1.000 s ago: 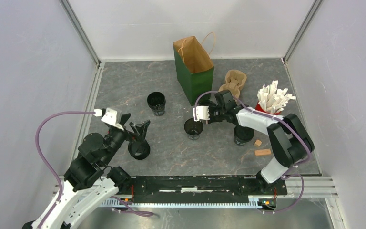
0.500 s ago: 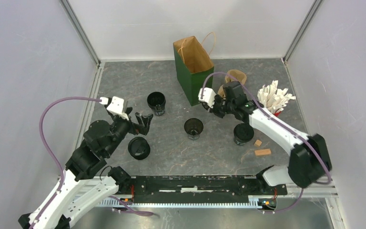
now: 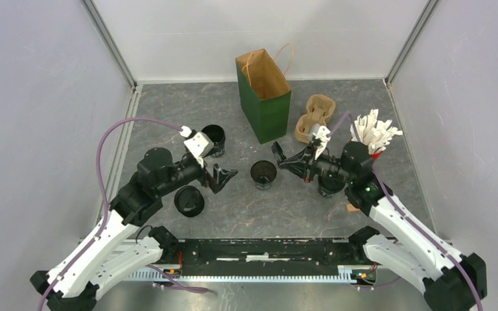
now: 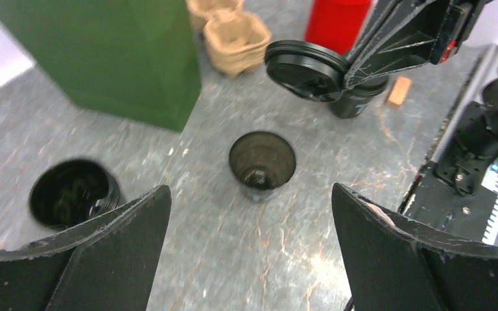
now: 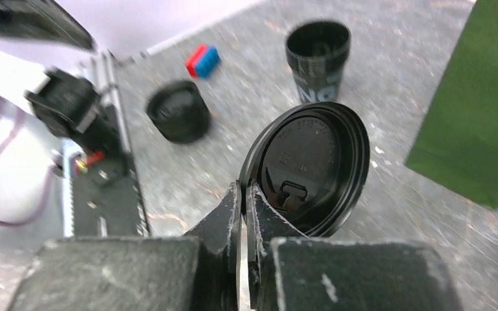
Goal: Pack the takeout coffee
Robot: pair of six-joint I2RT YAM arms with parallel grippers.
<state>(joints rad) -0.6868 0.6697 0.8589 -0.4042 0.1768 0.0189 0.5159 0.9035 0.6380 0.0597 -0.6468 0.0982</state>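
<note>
Middle cup (image 3: 263,173) stands before bag (image 3: 267,111); carrier (image 3: 314,116) lies right of bag.

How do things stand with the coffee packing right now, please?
Left claw open, facing the middle cup. Right claw shut on a lid. Cup upright, no lid yet. Nothing between lid and cup.

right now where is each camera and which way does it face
top external: above, behind the bases, facing down at the table; left arm, right arm, left hand, right hand show.
left wrist: on the left arm, facing the unlidded cup, framed by its own fingers.
right wrist: on the right arm, facing the lid its shut fingers pinch.
shared: both wrist views show that lid and green bag.
</note>
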